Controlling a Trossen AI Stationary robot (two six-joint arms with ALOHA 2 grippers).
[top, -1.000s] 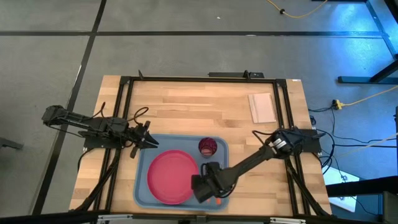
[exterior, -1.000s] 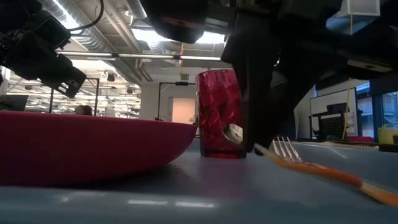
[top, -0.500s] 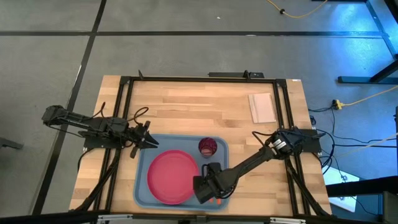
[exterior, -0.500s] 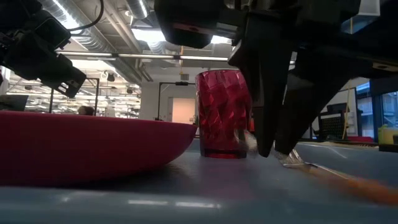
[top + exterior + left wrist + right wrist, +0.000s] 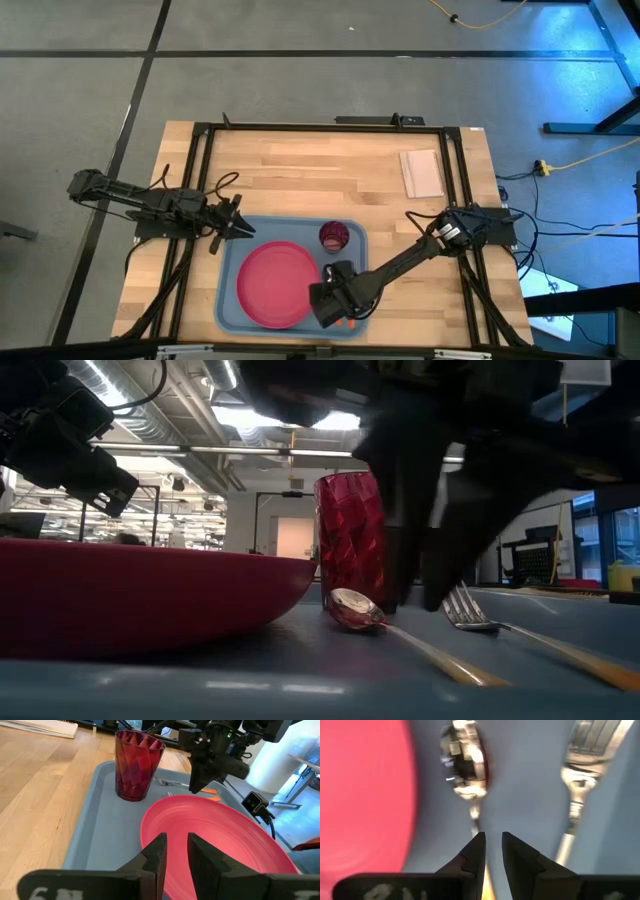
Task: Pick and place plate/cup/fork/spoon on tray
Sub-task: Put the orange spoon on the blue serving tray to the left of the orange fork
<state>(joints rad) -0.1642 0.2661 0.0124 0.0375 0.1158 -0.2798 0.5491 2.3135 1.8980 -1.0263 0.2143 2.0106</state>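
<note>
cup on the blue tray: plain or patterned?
The small dark red faceted cup is translucent with a diamond-like relief pattern, no print. Best seen in the left wrist view.

No legible text, labels, brands, numbers or signs in any view.

The light blue tray (image 5: 229,300) is crowded: the plate (image 5: 275,284) fills most of its floor, the cup (image 5: 333,237) stands upright in the far right corner, and the spoon (image 5: 362,610) and fork (image 5: 468,610) lie side by side on the strip right of the plate. The right gripper (image 5: 322,305) hangs low over that strip, blocking it from above, while the left gripper (image 5: 246,231) sits at the tray's far left corner. The wooden surface (image 5: 310,175) beyond the tray lies open, bar a pale sheet (image 5: 421,173) near its far right corner.
</note>
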